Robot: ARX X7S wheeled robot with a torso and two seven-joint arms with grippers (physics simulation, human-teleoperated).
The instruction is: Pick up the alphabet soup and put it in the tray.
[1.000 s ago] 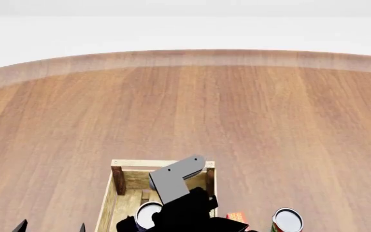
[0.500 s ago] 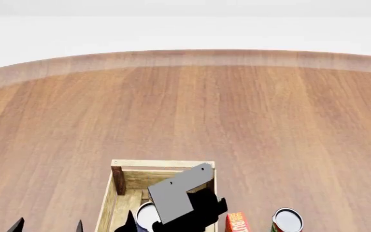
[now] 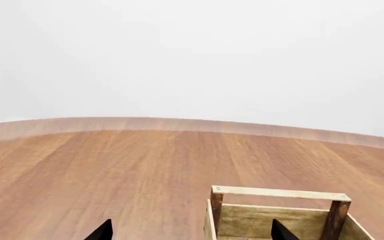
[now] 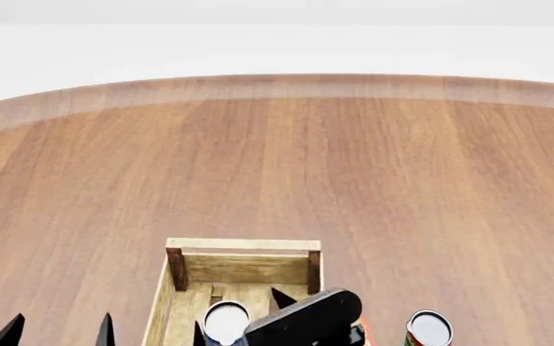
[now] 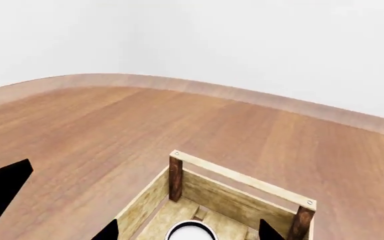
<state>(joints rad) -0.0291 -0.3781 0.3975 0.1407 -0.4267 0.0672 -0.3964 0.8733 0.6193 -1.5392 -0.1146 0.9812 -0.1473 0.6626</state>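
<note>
1. Three views show this moment; first, the left wrist view. The left end effector [image 3: 190, 232] shows only as two dark fingertips [image 3: 101, 232] set wide apart at the picture's lower edge. Past them the round wooden desk [image 3: 112, 165] stretches off to its curved rim. The tray's [image 3: 279, 193] pale rail sits on two darker corner posts, with a plank wall under it. No can is visible in this view.

2. Head view. The tray [image 4: 243, 245] lies at the near middle of the desk [image 4: 277, 166], its slatted floor partly visible. The alphabet soup [image 4: 226, 322] stands upright inside the tray, its long axis vertical and its whitish top facing up toward the camera. The right end effector [image 4: 234, 317] hangs over the tray around the can; one dark tip shows on each side of it, apart, and whether they touch the can I cannot tell. A second can [image 4: 429, 328] with a red and green label stands on the desk, outside the tray on the right. The left end effector's [image 4: 58, 331] two tips sit at the lower left, spread.

3. Right wrist view. The tray [image 5: 242, 176] is seen cornerwise. The alphabet soup's white top [image 5: 190, 232] sits on the tray floor, between the dark tips [image 5: 108, 231] of the right end effector [image 5: 186, 231].
</note>
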